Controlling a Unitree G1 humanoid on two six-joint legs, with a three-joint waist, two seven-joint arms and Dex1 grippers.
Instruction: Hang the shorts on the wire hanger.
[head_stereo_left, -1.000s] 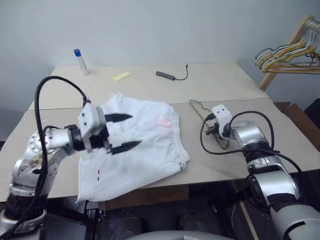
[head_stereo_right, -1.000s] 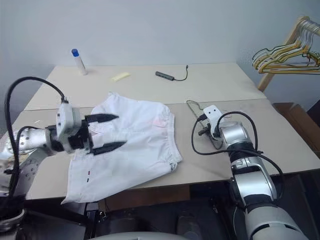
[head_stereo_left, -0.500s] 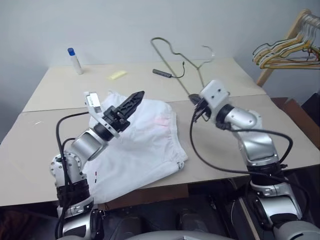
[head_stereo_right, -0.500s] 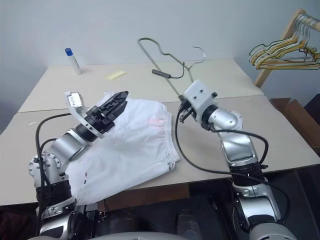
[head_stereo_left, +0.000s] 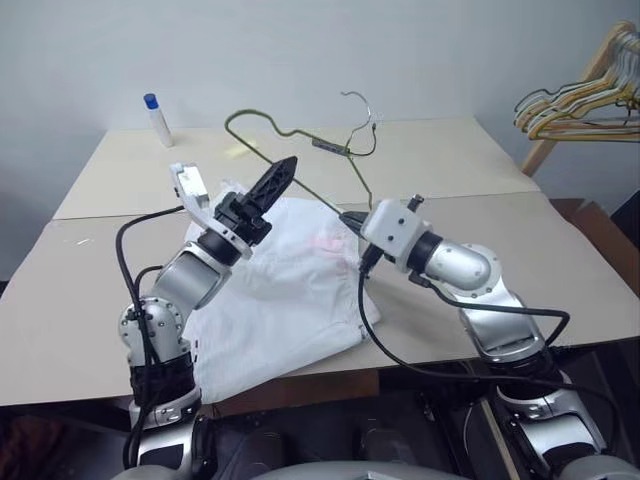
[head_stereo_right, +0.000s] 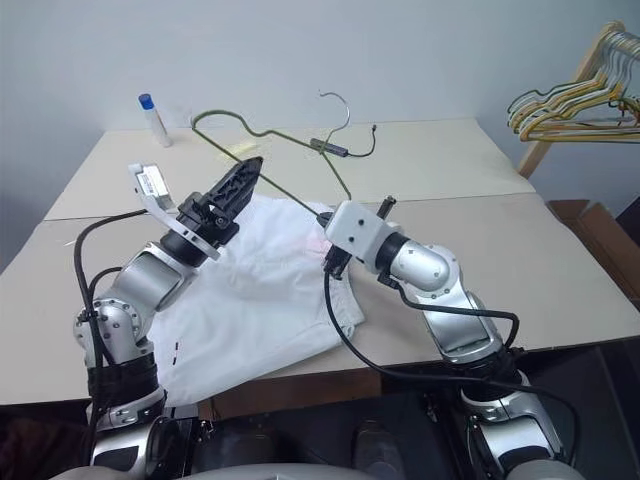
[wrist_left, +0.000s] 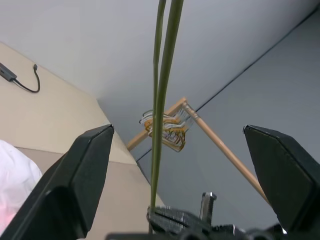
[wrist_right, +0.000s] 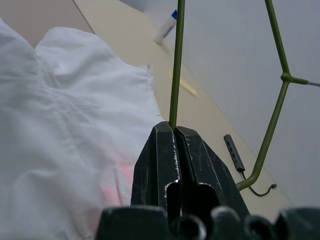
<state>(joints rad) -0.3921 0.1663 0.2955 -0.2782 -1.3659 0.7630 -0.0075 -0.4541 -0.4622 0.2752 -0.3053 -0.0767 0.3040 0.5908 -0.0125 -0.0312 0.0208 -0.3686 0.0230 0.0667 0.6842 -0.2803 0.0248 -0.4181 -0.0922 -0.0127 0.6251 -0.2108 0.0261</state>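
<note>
Lying flat on the tan table (head_stereo_left: 560, 250), the shorts (head_stereo_left: 285, 285) are spread out between the two arms, their gathered waistband turned toward the right arm and one leg hanging slightly over the near edge. They are judged to be light, soft and limp, so they are likely to sag and fold wherever they are lifted; the waistband, being thicker and elastic, is probably the surest place for a grip, and a pinch at one end of it should let the cloth be fed over a wire arm. Above the shorts the wire hanger (head_stereo_left: 300, 140) is being held in the air, its hook up and toward the far side of the table. It is thin and stiff, though likely a little springy and apt to pivot in a single-point grip. One corner of its triangle is being pinched by the right gripper (wrist_right: 176, 131), whose fingers are pressed tightly together on the wire. The left gripper (wrist_left: 175, 165) is being held with its fingers spread wide on either side of the hanger's wire, empty, with nothing touched yet. Farther off, a small bottle with a blue cap (head_stereo_left: 158, 118), a black cable (head_stereo_left: 345, 148) and a rack of other hangers (head_stereo_left: 580, 100) are being left alone.
</note>
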